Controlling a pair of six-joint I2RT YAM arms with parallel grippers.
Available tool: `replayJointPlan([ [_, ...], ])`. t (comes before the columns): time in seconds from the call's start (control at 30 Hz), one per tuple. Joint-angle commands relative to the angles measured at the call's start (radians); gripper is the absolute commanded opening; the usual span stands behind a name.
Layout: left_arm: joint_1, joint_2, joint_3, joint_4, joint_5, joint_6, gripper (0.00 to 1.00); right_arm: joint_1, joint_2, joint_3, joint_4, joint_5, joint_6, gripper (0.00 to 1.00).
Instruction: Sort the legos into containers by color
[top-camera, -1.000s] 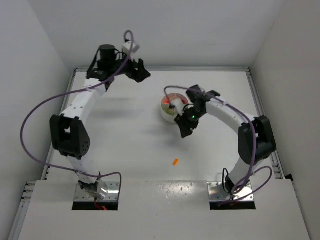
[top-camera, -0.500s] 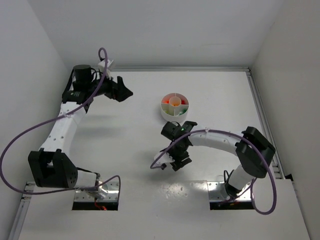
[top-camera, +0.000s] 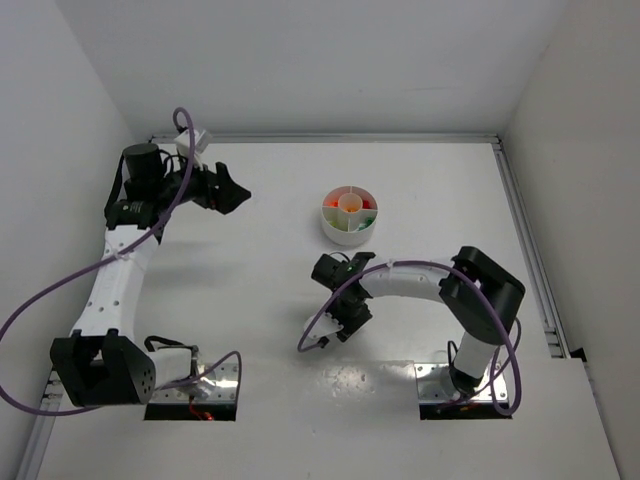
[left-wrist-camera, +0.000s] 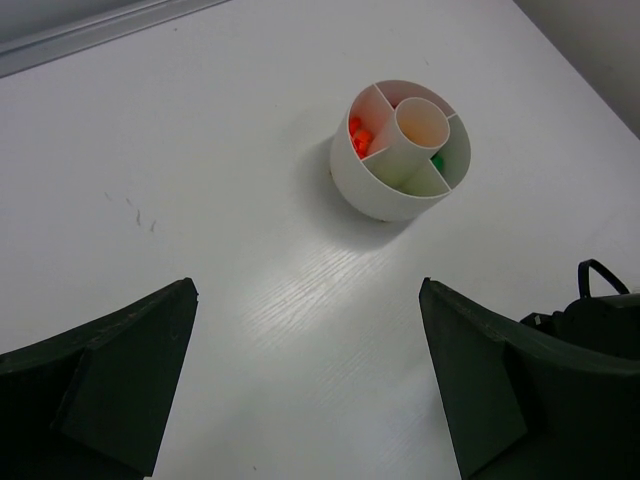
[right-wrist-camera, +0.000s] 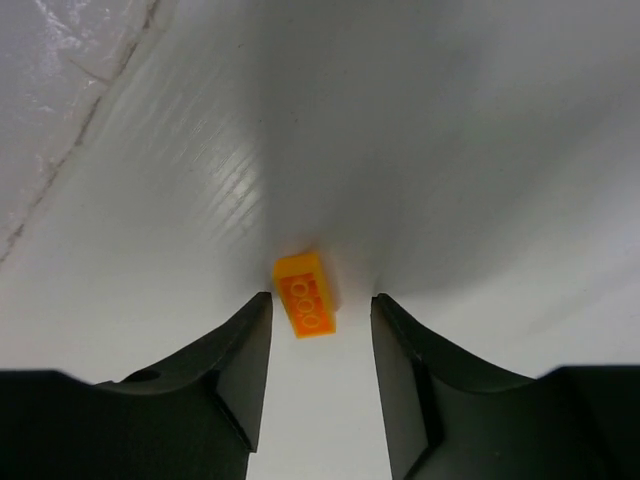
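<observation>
Straddling the orange lego (right-wrist-camera: 304, 293), the right hand (right-wrist-camera: 320, 302) sits low over the desk (top-camera: 250, 260) in the lower centre of the top view. Its fingers (right-wrist-camera: 235, 370) are parted, with the brick lying hollow underside up between the tips. A gap shows beside the right-side finger, so the brick is not gripped. The left hand (top-camera: 235, 192) is in the upper left of the top view, with its jaws spread wide and holding nothing. The dish (top-camera: 350, 213) stands upright above centre in that view, well apart from both hands. In the left wrist view, red and orange legos (left-wrist-camera: 358, 135) lie in its left compartment and a green lego (left-wrist-camera: 437, 160) in its right compartment, on either side of the central cup (left-wrist-camera: 423, 120).
</observation>
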Motion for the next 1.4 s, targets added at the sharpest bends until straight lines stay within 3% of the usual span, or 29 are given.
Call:
replayJointPlan([
  [0.0, 0.016, -0.004, -0.001, 0.009, 0.043, 0.007, 1.00, 0.021, 0.002, -0.024, 0.057, 0.017, 0.001, 0.42],
  [0.27, 0.027, 0.023, -0.001, 0.009, 0.061, 0.016, 1.00, 0.041, 0.002, -0.070, 0.089, 0.027, 0.041, 0.30],
  [0.47, 0.027, 0.033, -0.001, 0.009, 0.061, 0.016, 1.00, 0.050, -0.010, -0.080, 0.115, 0.046, 0.113, 0.12],
  [0.57, -0.011, 0.033, -0.001, 0.022, -0.032, -0.020, 1.00, 0.035, -0.038, 0.034, 0.052, 0.045, 0.251, 0.05],
  [0.67, -0.051, 0.043, 0.020, 0.033, -0.121, -0.061, 1.00, 0.009, -0.061, 0.259, -0.046, -0.018, 0.426, 0.02],
  [0.73, -0.085, 0.085, 0.061, 0.024, -0.219, -0.076, 1.00, -0.040, -0.115, 0.324, -0.046, -0.029, 0.553, 0.00],
  [0.9, -0.126, 0.192, 0.165, -0.013, -0.310, -0.113, 1.00, -0.156, -0.144, 0.410, -0.006, 0.028, 0.769, 0.00],
  [1.13, -0.183, 0.352, 0.340, -0.094, -0.269, -0.083, 1.00, -0.450, 0.018, 0.684, -0.048, -0.045, 0.934, 0.00],
  [1.37, -0.217, 0.382, 0.387, -0.103, -0.380, -0.070, 1.00, -0.546, 0.141, 0.806, -0.060, -0.085, 0.997, 0.00],
])
